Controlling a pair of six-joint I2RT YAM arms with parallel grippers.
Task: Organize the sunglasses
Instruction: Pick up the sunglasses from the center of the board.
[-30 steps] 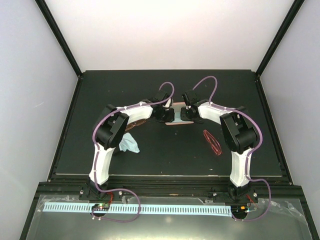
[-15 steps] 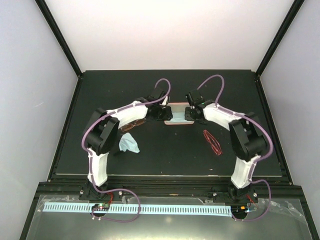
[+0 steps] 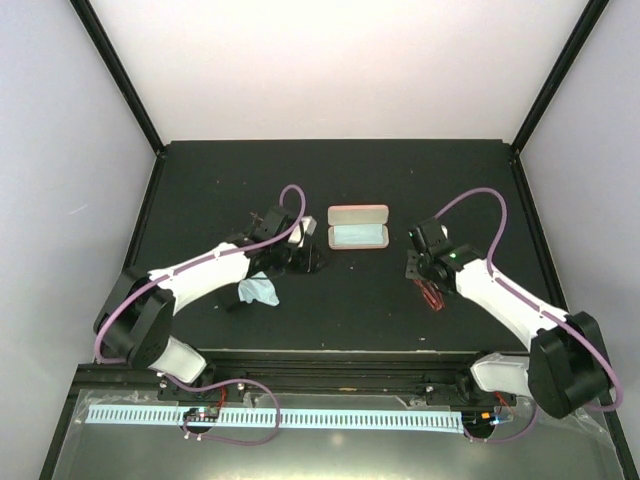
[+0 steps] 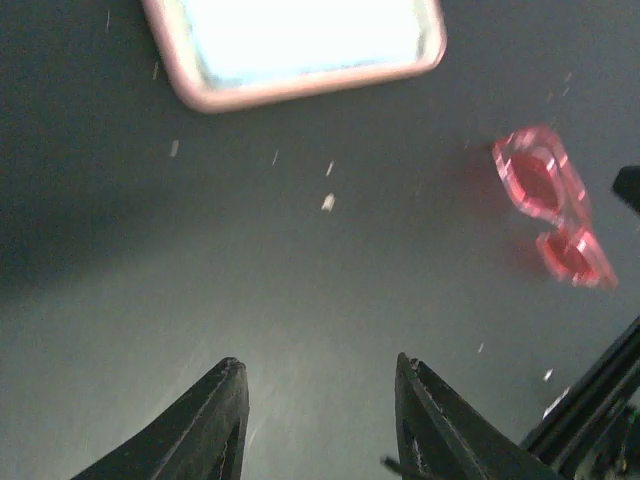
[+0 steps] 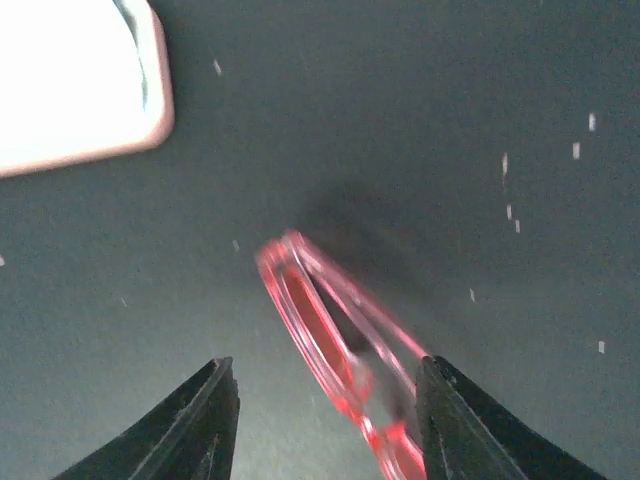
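Note:
The red sunglasses (image 5: pixel 335 335) lie folded on the black table, between the open fingers of my right gripper (image 5: pixel 325 400) and closer to its right finger. They are not gripped. In the top view they (image 3: pixel 434 293) lie just in front of my right gripper (image 3: pixel 420 272). The left wrist view shows them (image 4: pixel 553 212) at the far right. My left gripper (image 4: pixel 320 385) is open and empty over bare table, near the front left of the case in the top view (image 3: pixel 308 260). The amber-brown sunglasses are hidden, likely under the left arm.
An open pink case (image 3: pixel 358 228) with a pale lining lies at the table's middle; it also shows in the left wrist view (image 4: pixel 300 50) and the right wrist view (image 5: pixel 70 90). A pale blue cloth (image 3: pixel 260 291) lies front left by the left arm.
Both grippers have pulled back from the pink case. The left went toward the near left. The right swung right and nearer, over the red sunglasses.

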